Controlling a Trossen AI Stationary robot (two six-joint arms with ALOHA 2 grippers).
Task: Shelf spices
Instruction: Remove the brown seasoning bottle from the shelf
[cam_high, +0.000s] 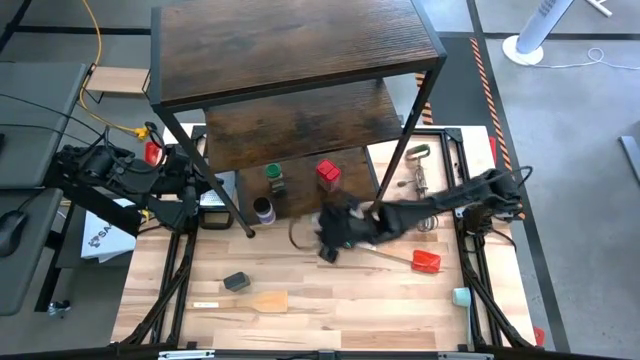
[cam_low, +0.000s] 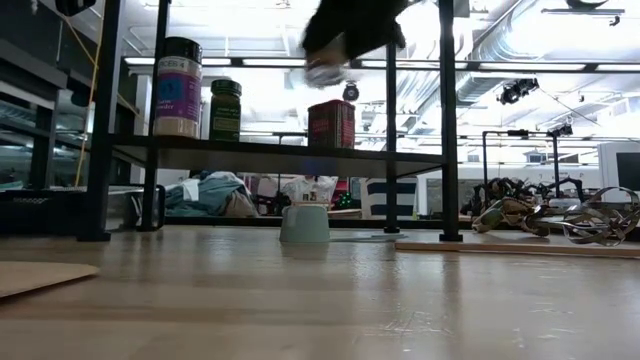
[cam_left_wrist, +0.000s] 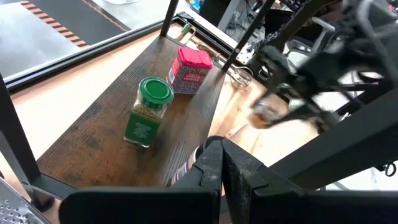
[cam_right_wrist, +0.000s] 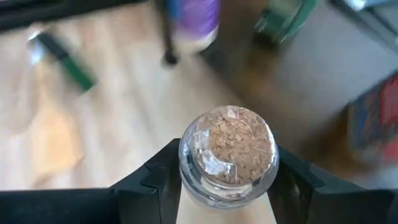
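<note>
Grey-floored workroom around a pale wood table (cam_high: 330, 300).
Overhead, a white fan (cam_high: 538, 30) stands on the grey floor (cam_high: 580, 120) at 2 o'clock; striped hazard tape (cam_high: 487, 75) runs beside the table's right edge; a yellow cable (cam_high: 92, 60) trails at 10 o'clock; a grey desk (cam_high: 35, 130) sits at 9 o'clock. Level view: bright ceiling lights (cam_low: 280, 62), ducts (cam_low: 520, 25) at 1 o'clock, cluttered benches behind.

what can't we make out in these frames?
- Right gripper: blurred in high and low views; only the right wrist view clearly shows it gripping the cork-topped jar.
- Purple-label jar: mostly hidden behind left gripper in left wrist view.
- Jar labels: mostly too small to read.
- Dark object on table: too small to identify.
</note>
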